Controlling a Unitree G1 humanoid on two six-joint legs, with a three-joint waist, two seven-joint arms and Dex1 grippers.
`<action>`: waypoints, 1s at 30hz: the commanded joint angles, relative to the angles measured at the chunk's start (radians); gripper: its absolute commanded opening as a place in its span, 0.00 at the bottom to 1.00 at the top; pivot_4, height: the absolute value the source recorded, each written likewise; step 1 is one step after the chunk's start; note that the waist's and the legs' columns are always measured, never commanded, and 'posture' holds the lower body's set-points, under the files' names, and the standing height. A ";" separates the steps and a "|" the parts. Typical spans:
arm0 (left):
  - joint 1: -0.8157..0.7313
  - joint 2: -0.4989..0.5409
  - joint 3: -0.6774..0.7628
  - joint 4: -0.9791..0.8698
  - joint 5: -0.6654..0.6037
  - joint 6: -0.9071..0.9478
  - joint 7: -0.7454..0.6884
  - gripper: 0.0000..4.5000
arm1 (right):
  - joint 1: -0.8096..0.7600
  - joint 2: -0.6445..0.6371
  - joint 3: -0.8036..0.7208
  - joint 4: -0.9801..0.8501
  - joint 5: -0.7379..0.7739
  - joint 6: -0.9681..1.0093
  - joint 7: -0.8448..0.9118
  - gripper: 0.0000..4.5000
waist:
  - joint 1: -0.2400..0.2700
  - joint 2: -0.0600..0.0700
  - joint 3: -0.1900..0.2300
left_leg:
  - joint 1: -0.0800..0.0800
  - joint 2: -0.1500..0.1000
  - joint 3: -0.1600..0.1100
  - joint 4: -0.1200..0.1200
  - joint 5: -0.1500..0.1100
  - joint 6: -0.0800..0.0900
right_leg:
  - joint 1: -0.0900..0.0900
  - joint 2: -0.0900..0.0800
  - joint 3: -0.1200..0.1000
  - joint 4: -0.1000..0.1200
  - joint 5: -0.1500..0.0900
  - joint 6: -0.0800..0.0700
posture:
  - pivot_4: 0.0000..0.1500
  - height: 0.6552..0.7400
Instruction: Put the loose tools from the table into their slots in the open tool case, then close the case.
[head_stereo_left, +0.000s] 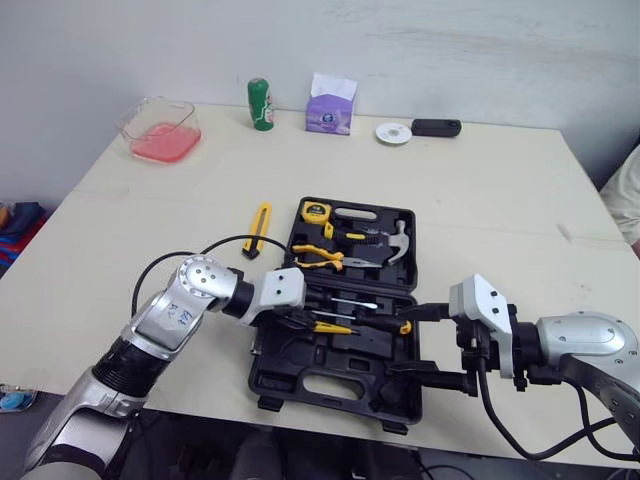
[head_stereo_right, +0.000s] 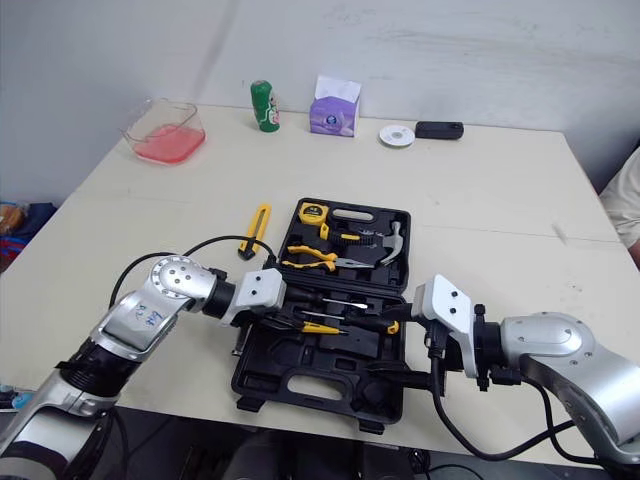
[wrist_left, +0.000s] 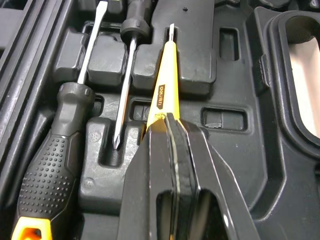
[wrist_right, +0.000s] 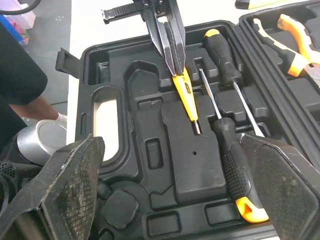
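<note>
Left gripper pinches yellow test pen low over tool case.

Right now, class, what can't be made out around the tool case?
- Left wrist view: handle end of the yellow screwdriver, hidden inside the left end effector.
- Left eye view: part of the right rim of the tool case, covered by the right end effector.
- Left eye view: the far black object, too small to identify.
- Right wrist view: the pliers, cut off by the picture's edge.
</note>
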 joint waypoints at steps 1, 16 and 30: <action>0.050 0.052 -0.095 0.075 0.111 0.043 -0.005 0.01 | -0.009 0.000 -0.008 -0.018 -0.004 -0.022 0.005 1.00 | -0.001 0.000 -0.001 | 0.001 0.000 0.000 -0.001 0.000 0.000 | 0.000 0.000 0.000 0.000 -0.001 -0.001 | 1.00 0.82; 0.042 0.095 -0.094 0.070 0.109 0.057 -0.012 0.01 | 0.001 -0.008 -0.012 -0.014 -0.015 -0.042 0.024 1.00 | -0.009 0.001 -0.002 | 0.008 0.001 0.001 -0.007 0.001 0.000 | 0.001 0.003 0.002 0.001 -0.005 -0.009 | 1.00 0.82; 0.043 -0.028 0.270 -0.057 -0.250 0.135 0.027 0.21 | -0.063 0.073 -0.042 -0.003 0.041 -0.024 -0.031 1.00 | -0.021 -0.006 0.009 | -0.004 0.001 -0.001 -0.005 0.002 -0.002 | -0.010 0.002 0.003 0.002 -0.002 -0.004 | 1.00 0.82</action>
